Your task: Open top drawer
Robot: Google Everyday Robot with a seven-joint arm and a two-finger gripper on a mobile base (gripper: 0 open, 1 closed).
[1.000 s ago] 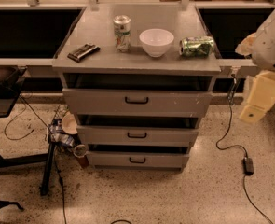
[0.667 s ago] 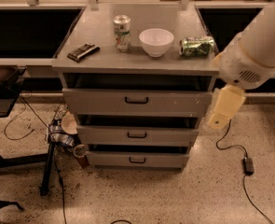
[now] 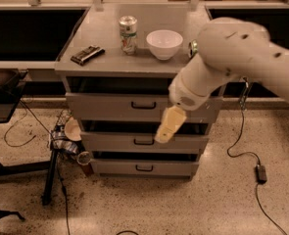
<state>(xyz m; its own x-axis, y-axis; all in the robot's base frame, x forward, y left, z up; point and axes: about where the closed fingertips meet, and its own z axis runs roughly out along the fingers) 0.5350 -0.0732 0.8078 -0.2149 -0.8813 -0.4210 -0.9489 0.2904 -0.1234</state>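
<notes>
The floor [image 3: 207,204] was speckled and strewn with cables, and against the wall stood a gray counter [image 3: 109,65] carrying a can [image 3: 128,33], a white bowl [image 3: 164,43] and a flat dark object [image 3: 87,54] near its left edge. Under the counter sat three gray drawers. The top drawer [image 3: 105,106], the widest and tallest-fronted, lay directly below the countertop. Its front looked shut or nearly so, with only a dark gap above it, and its small black handle [image 3: 143,105] was centred on the front.

My arm [image 3: 222,58] reached in from the right, across the counter's right end. My gripper [image 3: 163,135] hung off it, pointing down and to the left. It sat in front of the cabinet, just to the right of the handle, overlapping the top drawer's lower edge and the middle drawer [image 3: 114,142]. It was not on the handle. I could not tell whether the gripper was released or clenched.

I judged this to be the approach step, with nothing grasped and the drawer not yet drawn out. The next move called for moving the gripper to the left at about the same height and lining it up square with the handle. It would then need to close around the bar and pull straight back along the drawer's run.
</notes>
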